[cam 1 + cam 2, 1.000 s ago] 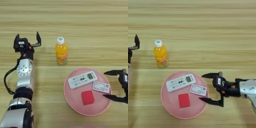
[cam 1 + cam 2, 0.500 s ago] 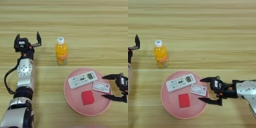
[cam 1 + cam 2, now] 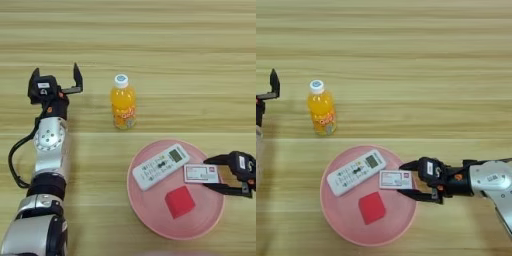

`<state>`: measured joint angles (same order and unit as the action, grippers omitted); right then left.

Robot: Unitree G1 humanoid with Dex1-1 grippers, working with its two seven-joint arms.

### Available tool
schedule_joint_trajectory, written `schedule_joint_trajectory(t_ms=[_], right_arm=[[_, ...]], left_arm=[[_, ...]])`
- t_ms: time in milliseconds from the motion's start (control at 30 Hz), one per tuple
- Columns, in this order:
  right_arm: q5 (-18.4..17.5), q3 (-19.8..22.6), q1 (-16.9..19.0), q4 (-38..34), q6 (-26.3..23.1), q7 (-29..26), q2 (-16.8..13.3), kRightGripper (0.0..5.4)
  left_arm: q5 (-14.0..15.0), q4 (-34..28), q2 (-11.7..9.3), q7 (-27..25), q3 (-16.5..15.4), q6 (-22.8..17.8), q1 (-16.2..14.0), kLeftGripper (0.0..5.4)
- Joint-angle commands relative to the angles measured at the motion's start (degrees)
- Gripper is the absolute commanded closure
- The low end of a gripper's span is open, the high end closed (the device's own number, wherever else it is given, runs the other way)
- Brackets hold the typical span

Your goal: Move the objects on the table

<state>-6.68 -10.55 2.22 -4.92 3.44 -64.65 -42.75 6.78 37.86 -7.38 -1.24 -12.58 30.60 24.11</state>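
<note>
A flat white-and-red card-like box (image 3: 395,179) lies on the right part of the pink plate (image 3: 341,227). My right gripper (image 3: 408,179) reaches in from the right and is closing, with one black finger above the box's right end and one below it, both close to it. On the plate's left lies a white remote control (image 3: 356,171), and a small red cube (image 3: 371,207) sits in front of it. An orange-drink bottle (image 3: 123,103) with a white cap stands upright on the table (image 3: 190,75). My left gripper (image 3: 55,80) is parked open, left of the bottle.
The left arm (image 3: 49,165) runs along the table's left side down to the near edge. The right forearm (image 3: 491,180) lies across the table to the right of the plate.
My right gripper has moved down at the card-like box, and its fingers have narrowed around the box's end. The left arm and the bottle have not moved, but the plate, remote and red cube have shifted.
</note>
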Motion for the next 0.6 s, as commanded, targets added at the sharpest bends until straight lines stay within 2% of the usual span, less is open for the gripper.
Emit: schedule_joint_trajectory(t_ms=[33,333,600], right_arm=[[1.32,-0.26,-0.96,0.40,0.57,0.04,-1.24,3.25],[1.17,-0.04,-1.85,0.31,0.76,-0.29,-1.27,3.29],[-3.03,2.35,-3.18,-1.49,-0.37,-0.86,-1.06,3.29]], left_arm=[[-0.13,0.07,0.18,0.13,0.13,0.52,0.98,0.00],[-0.15,-0.07,0.33,0.21,0.20,0.54,0.92,0.00],[-0.17,0.16,0.33,0.21,0.18,0.70,0.97,0.00]])
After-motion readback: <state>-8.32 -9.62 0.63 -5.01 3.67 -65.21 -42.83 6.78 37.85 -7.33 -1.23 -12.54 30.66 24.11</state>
